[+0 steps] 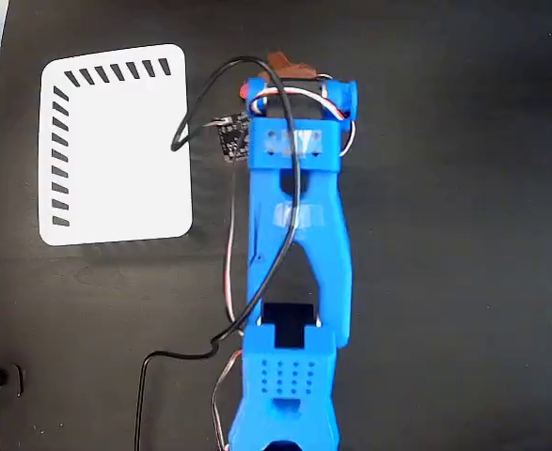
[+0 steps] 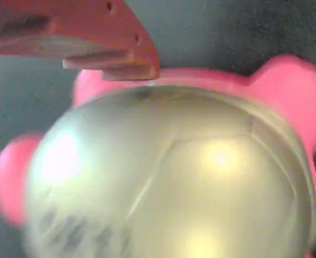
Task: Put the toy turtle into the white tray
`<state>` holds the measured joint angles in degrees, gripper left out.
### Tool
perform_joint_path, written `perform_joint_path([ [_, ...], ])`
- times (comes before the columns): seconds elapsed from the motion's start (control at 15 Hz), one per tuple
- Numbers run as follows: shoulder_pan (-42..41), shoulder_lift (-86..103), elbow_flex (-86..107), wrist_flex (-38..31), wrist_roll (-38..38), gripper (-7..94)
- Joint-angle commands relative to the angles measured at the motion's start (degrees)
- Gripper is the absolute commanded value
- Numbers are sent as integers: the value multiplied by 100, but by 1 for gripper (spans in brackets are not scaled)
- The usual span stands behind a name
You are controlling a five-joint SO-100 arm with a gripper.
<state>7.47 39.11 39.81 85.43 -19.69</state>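
I count one blue robot arm (image 1: 294, 254) on one black table (image 1: 464, 282) in the fixed view. I see one white tray (image 1: 116, 169) on that table, with two rows of dark slanted slots: eight along its top edge and eight down its left edge, as best I can count. I count one toy turtle (image 2: 168, 177), filling the wrist view, with one shiny domed shell and four pink limbs or head parts showing. I make out one reddish gripper finger (image 2: 82, 37) above it. One black cable (image 1: 177, 355) trails across the table.
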Motion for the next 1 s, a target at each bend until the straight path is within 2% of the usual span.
perform_joint_path([
  [0.0, 53, 220, -396, -44, -35, 61],
  [0.07, 62, 176, -448, -44, -35, 59],
  [0.33, 70, 114, -457, -141, 44, 15],
  [0.4, 70, 114, -448, -149, 62, 5],
  [0.47, 70, 132, -457, -149, 79, 0],
  [0.67, 62, 527, -422, -53, 264, 0],
  [0.93, -211, 1978, -431, 545, 589, 0],
])
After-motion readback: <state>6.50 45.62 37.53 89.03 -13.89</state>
